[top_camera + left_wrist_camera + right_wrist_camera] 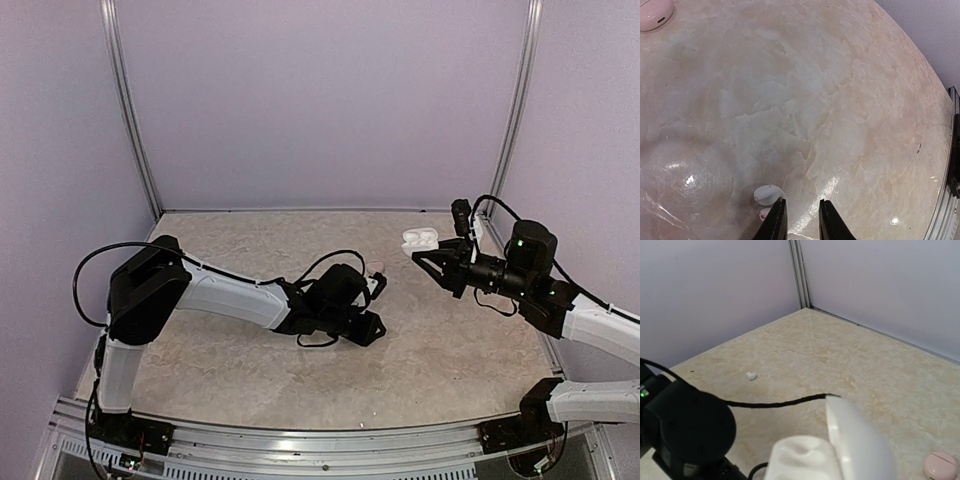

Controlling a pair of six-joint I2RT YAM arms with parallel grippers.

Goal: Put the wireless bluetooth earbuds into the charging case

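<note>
A white earbud (767,194) lies on the marble table just outside the left finger of my left gripper (800,201). A second, pinkish earbud (763,214) peeks out beside that same finger. The jaws stand a little apart over bare table, with nothing between them. My right gripper (432,258) holds the white charging case (421,240) in the air at the right, its lid (860,440) swung open and its moulded wells (810,460) showing. The right wrist view shows one more small earbud (751,375) lying alone farther off on the table.
A closed pink case (655,12) rests on the table ahead of my left gripper, and the pink case (940,466) also shows low right in the right wrist view. My left arm's black wrist (687,435) and its cable (775,402) cross that view. A metal rail (952,165) bounds the table.
</note>
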